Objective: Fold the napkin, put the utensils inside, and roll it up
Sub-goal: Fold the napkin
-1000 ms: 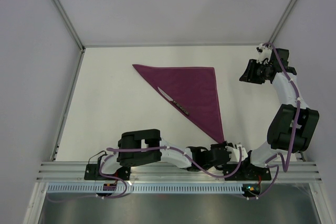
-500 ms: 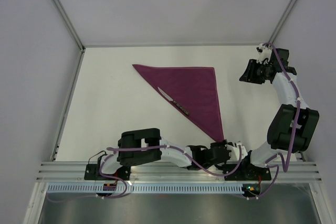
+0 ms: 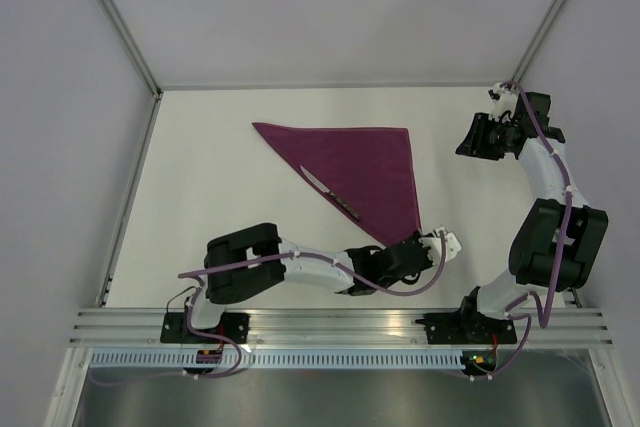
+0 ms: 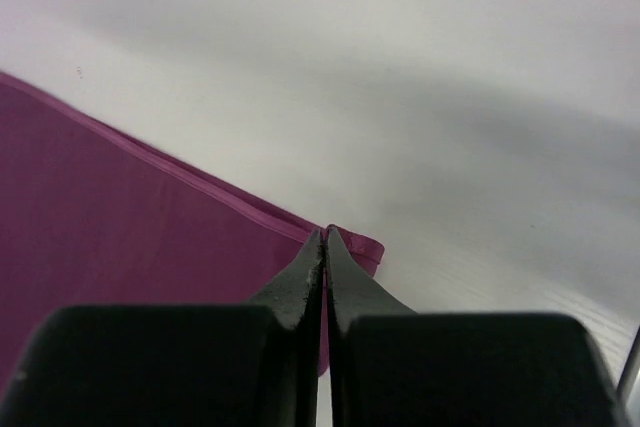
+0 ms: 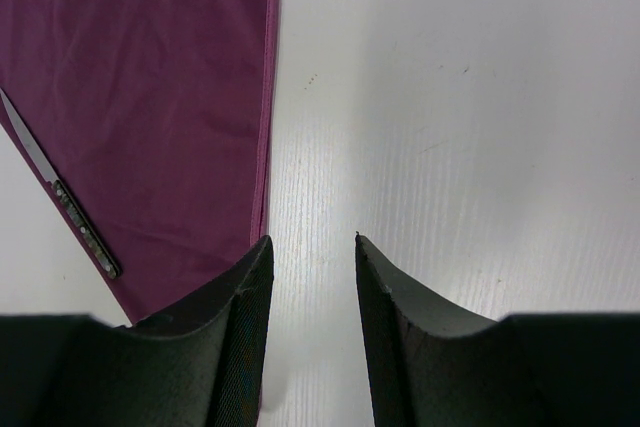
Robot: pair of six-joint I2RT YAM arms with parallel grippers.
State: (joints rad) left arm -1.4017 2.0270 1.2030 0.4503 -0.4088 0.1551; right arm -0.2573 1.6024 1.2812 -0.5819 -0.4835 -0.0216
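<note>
Left claw (image 4: 326, 235) clenched on the napkin's (image 3: 372, 162) near corner; knife (image 3: 332, 194) lies diagonally far-left along the fold; right claw (image 5: 308, 240) released, far right.

Purple napkin (image 3: 370, 162) lies as a flat triangle on the white table (image 3: 220, 197), knife (image 3: 331, 194) along its slanted edge. Left end effector (image 3: 420, 245) sits at the napkin's near tip. Right end effector (image 3: 474, 137) hangs far right, well apart.

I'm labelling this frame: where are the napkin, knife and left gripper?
napkin (image 3: 375, 157), top view, middle of the folded triangle.
knife (image 3: 330, 192), top view, where blade meets handle.
left gripper (image 4: 326, 235), left wrist view, closed fingertips at napkin corner.
</note>
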